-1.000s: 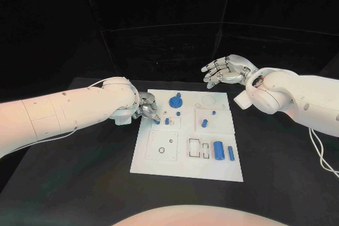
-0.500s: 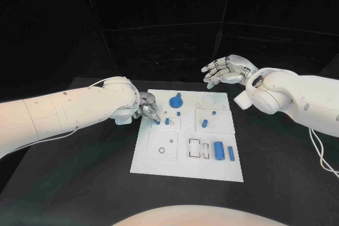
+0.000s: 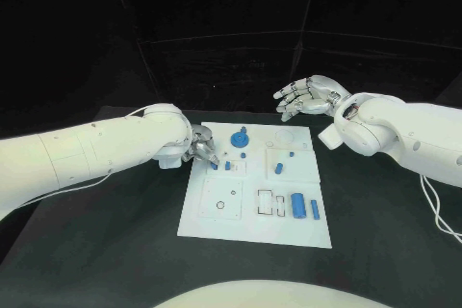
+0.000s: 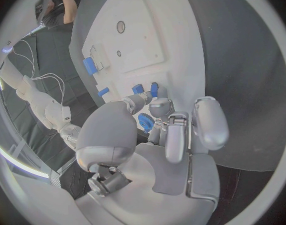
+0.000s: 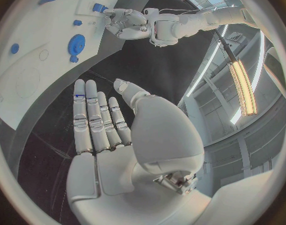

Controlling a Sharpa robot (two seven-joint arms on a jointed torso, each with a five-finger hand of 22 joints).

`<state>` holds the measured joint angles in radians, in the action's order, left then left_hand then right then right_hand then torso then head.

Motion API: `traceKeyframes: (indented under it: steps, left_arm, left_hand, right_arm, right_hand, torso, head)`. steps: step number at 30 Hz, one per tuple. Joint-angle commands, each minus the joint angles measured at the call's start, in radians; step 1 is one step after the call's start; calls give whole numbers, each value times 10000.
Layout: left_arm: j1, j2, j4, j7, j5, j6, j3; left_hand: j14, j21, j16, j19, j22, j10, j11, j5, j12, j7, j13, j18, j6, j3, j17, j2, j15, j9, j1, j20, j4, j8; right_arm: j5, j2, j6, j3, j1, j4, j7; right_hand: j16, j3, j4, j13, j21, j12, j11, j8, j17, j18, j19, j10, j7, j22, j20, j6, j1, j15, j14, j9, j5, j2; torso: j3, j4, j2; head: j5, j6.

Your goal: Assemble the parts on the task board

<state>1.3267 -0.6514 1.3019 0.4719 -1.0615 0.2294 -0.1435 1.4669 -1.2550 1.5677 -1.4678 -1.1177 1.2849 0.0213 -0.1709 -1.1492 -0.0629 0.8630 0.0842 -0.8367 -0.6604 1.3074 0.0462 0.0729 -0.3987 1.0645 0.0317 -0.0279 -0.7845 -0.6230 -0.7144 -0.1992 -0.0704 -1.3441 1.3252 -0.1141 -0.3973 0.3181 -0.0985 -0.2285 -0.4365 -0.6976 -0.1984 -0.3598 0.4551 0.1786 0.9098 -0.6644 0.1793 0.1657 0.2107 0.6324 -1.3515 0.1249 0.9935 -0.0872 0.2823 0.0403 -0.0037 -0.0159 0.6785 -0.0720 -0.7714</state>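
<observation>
- Pinching a small blue part (image 3: 213,164), the left hand (image 3: 199,149) sits at the task board's (image 3: 253,236) left edge on the counter (image 3: 106,241); the right hand (image 3: 310,96) hovers beyond the board's far edge, fingers apart, empty.
- Left wrist view: fingertips (image 4: 160,106) meet on a blue part (image 4: 154,89) against the board (image 4: 140,50).
- Right wrist view: flat, spread right hand (image 5: 112,130) above the counter.

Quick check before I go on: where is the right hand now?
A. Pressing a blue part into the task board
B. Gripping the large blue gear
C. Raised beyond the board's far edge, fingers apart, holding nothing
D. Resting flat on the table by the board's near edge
C: the right hand is up past the far edge of the task board, its fingers spread and empty.
</observation>
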Motion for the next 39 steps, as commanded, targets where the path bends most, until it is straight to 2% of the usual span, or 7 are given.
traceKeyframes:
  steps: [1, 7, 14, 22, 28, 37, 39]
  left_arm:
    - [-19, 56, -64, 147, 78, 193, -22]
    - [-20, 131, -105, 155, 84, 301, -24]
    - [-20, 157, -99, 153, 140, 446, -27]
    - [-20, 146, -150, 168, 155, 439, -29]
    - [-21, 137, -207, 179, 158, 162, -29]
    - [-22, 126, -272, 186, 173, -215, -29]
    - [-22, 124, -273, 185, 179, -244, -28]
  left_hand:
    - [1039, 23, 31, -76, 7, 45, -19, -49, 61, 46, -10, 45, 39, -1002, 2634, -118, 80, 12, 4, -61, 930, 4]
    - [1039, 10, 31, -79, -14, 51, -17, -44, 48, 52, 9, 41, 38, -1000, 2634, -111, 81, 8, -39, -62, 911, -9]
    - [1039, -51, 31, -99, -109, 115, 57, -17, -19, 163, 84, 28, -92, -756, 2634, 158, 128, -80, -276, -88, 902, -176]
    - [1039, -103, 31, -121, -194, 160, 162, 3, -73, 292, 121, 14, -252, -78, 2634, 405, 219, -149, -820, -168, 536, -312]
    - [1039, -79, 31, -116, -178, 121, 195, 40, -78, 328, 69, 14, -361, 814, 2634, 528, 260, -187, -1312, -214, 78, -402]
    - [1039, -42, 31, -122, -177, 70, 195, 83, -151, 324, 79, 14, -385, 3004, 2634, 420, 277, -188, -1432, -246, -586, -427]
    - [1039, -36, 31, -122, -174, 69, 197, 436, -160, 331, 84, 15, -394, 3265, 2634, 394, 277, -183, -1432, -247, -676, -424]
  right_arm:
    - [0, 7, 78, 6, -22, -2, -97]
    - [0, 4, 88, 6, -22, 0, -97]
    - [0, 1, 105, 6, -22, -2, -96]
    - [0, 0, 107, 6, -22, -7, -96]
    - [0, -3, 102, 6, -22, -9, -94]
    - [0, -26, 94, 6, -22, -4, -86]
    - [0, -28, 95, 6, -22, -2, -85]
  right_hand:
    - [-57, 0, -38, 10, 64, -38, -11, -34, -10, -71, 89, 71, 924, -10, -9, -79, -53, -5, -77, -16, 62, -32]
    - [-57, 0, -38, 10, 64, -38, -11, -34, -10, -71, 89, 71, 924, -10, -9, -79, -53, -5, -77, -16, 62, -32]
    - [-63, -8, -38, 29, 76, -53, -14, -49, -19, -74, 93, 80, 927, -16, -7, -92, -48, -1, -84, -16, 61, -35]
    - [-63, -8, -38, 29, 76, -53, -14, -49, -19, -74, 93, 80, 927, -16, -7, -92, -48, -1, -84, -16, 61, -35]
    - [-65, -13, -34, 39, 83, -61, -16, -57, -24, -76, 95, 86, 928, -20, -6, -99, -41, 3, -88, -15, 61, -37]
    - [-71, -25, -19, 60, 98, -78, -21, -74, -34, -81, 99, 97, 933, -28, -2, -114, -18, 9, -96, -15, 59, -45]
    - [-71, -25, -19, 60, 98, -78, -21, -74, -34, -81, 99, 97, 933, -28, -2, -114, -18, 9, -96, -15, 59, -45]
  torso:
    - [-1, 2, 4]
    - [-4, 0, 1]
    - [-5, -9, 12]
    - [-10, -12, 7]
    - [-8, -7, 2]
    - [-9, -2, 5]
    - [-8, -5, 3]
  head:
    - [6, -2]
    - [28, -10]
    - [43, -15]
    - [40, -23]
    - [32, -18]
    - [52, -8]
    - [52, -8]
